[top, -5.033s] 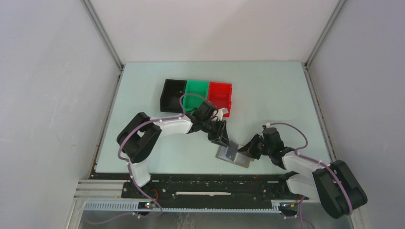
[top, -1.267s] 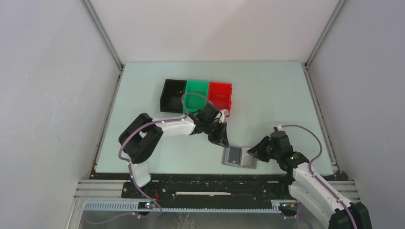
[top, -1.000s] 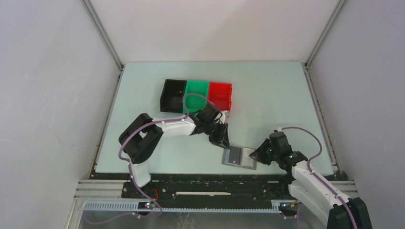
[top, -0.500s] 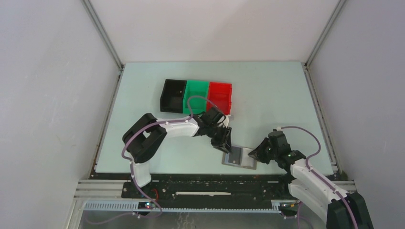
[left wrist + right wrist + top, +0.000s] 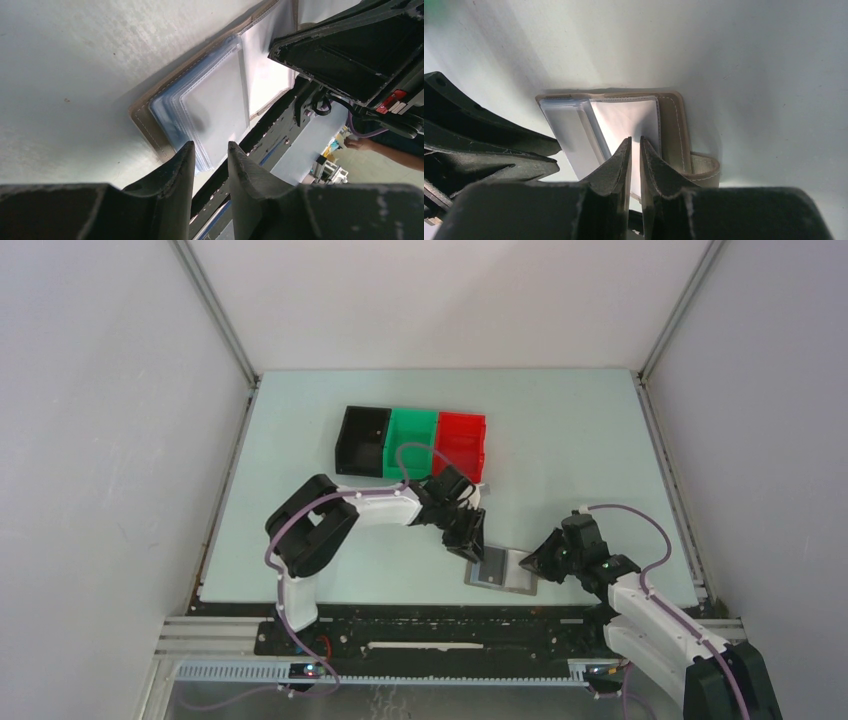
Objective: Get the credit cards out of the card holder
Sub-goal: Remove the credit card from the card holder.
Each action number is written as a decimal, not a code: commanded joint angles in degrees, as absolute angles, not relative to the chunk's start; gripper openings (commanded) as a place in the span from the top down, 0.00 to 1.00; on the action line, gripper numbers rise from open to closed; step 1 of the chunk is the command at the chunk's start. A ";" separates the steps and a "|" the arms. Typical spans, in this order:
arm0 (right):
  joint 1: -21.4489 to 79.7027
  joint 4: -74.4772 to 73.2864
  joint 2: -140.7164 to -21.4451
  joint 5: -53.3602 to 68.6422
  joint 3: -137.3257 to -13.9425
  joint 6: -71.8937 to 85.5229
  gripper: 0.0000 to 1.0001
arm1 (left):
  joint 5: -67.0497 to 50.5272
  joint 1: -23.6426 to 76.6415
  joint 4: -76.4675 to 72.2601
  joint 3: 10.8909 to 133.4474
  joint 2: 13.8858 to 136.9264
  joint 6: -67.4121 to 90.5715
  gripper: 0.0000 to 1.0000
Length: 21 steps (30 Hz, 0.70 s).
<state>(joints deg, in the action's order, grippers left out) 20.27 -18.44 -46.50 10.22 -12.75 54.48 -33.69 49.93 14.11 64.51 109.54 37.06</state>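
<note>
The card holder [image 5: 500, 568] lies open and flat near the table's front edge, taupe outside with blue-grey clear sleeves [image 5: 210, 107] inside. Its small tab [image 5: 704, 167] curls up at one side. The credit cards are hidden. My left gripper [image 5: 470, 546] hovers at the holder's left edge; in the left wrist view it [image 5: 210, 146] stands narrowly open over the sleeves' corner, nothing between its fingers. My right gripper [image 5: 541, 563] is at the holder's right side. Its tips [image 5: 634, 141] are almost together on a clear sleeve [image 5: 624, 120]. Whether they pinch it I cannot tell.
A black bin [image 5: 362, 440], a green bin [image 5: 412, 443] and a red bin [image 5: 461, 445] stand in a row behind the left arm. The table's front edge and a black rail [image 5: 420, 625] run just below the holder. Grey walls close in both sides.
Over the last second my left gripper has slid down onto the holder's left edge and opened slightly. The holder and right gripper stay put; five seconds ago the holder lay further left, tilted.
</note>
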 commanded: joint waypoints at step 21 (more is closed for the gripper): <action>20.39 -20.14 -46.31 8.18 -10.71 54.27 0.80 | -42.65 52.20 11.67 72.93 108.55 37.71 0.65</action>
<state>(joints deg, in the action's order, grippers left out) 20.27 -17.39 -46.52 10.55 -12.36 54.48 -39.03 51.64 13.43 68.88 110.89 37.23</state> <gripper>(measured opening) 0.196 0.353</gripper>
